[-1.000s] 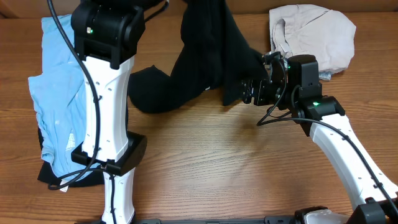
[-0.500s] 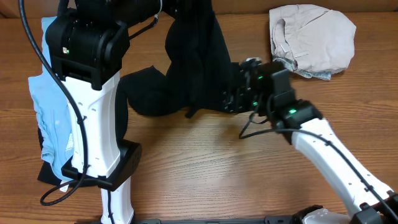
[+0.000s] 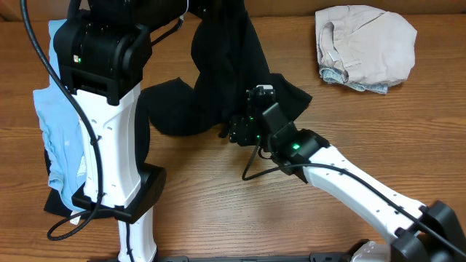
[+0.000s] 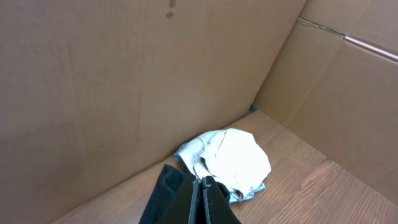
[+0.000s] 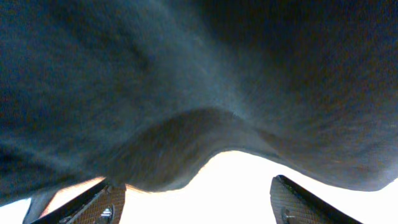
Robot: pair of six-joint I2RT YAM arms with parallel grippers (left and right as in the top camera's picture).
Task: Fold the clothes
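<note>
- Toward 12 o'clock on the table: black shirt (image 3: pixel 218 73) pinched in the left gripper (image 4: pixel 202 190), jaws clamped on a bunched edge; hangs as a limp column, lower part pooled on the wood near centre.
- Just below centre: right gripper (image 3: pixel 239 133) level with the shirt's lower hem, jaws spread wide, fabric edge sagging ahead of the fingers (image 5: pixel 106 205), nothing pinched yet.
- Looks soft, light and floppy; likely to slump and twist rather than hold any shape; not fragile, probably little slip.
- Best taken by a hem corner or seam opposite the held edge, so as to spread it flat; a bite in mid-cloth probably gathers only a wad.
- At 9 o'clock: light blue shirt (image 3: pixel 62 124) spread out, another black piece (image 3: pixel 54 205) peeking from beneath at 7 o'clock.
- At 2 o'clock: beige pieces (image 3: pixel 364 44) in a heap, well apart from the black shirt.
- Underneath: smooth wood-grain table (image 3: pixel 218 204), room at 6 o'clock for laying out; cardboard walls (image 4: pixel 93 81) closing the far side.
</note>
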